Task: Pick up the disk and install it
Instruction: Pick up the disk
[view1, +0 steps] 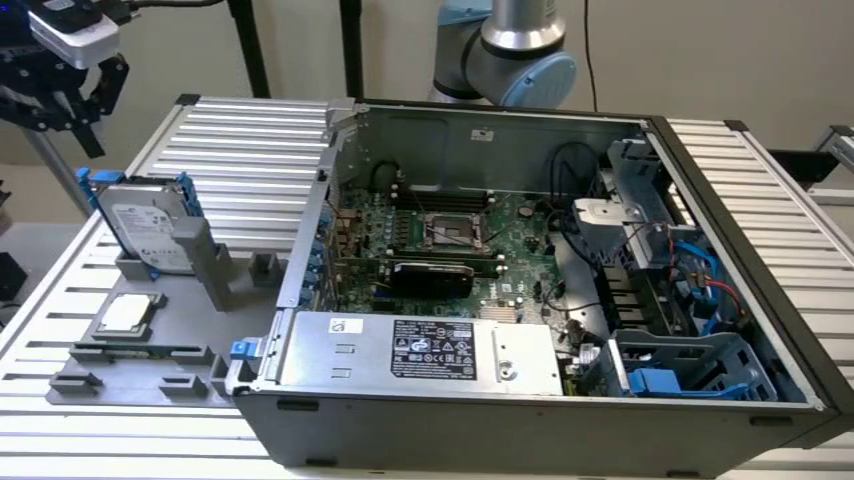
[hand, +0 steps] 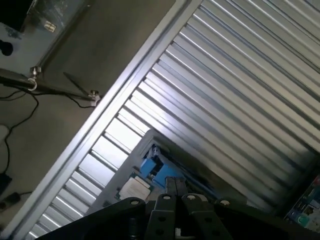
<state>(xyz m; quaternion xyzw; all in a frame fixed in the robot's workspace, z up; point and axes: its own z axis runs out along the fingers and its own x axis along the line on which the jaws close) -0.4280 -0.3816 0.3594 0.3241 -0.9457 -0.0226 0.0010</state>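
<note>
Nearest, toward the table's near corner on the exterior view's left, a small square silver processor chip (view1: 124, 313) lies flat in a grey plastic fixture (view1: 134, 368) on the ribbed aluminium table (view1: 240, 125). Just beyond the chip, in the same fixture, the flat silver-grey disk with a white label and bright blue rails (view1: 140, 225) stands on edge in a slot, probably so its top edge is free to be grasped from above. It has not yet been picked up. A large open black computer case (view1: 534, 420) sits just beside the fixture, and its wall limits room on that side. Farthest, above the table's left edge, the black robot gripper (hand: 175, 182) hangs well apart from the disk, with open air between them. Its fingers look pressed together, holding nothing.
</note>
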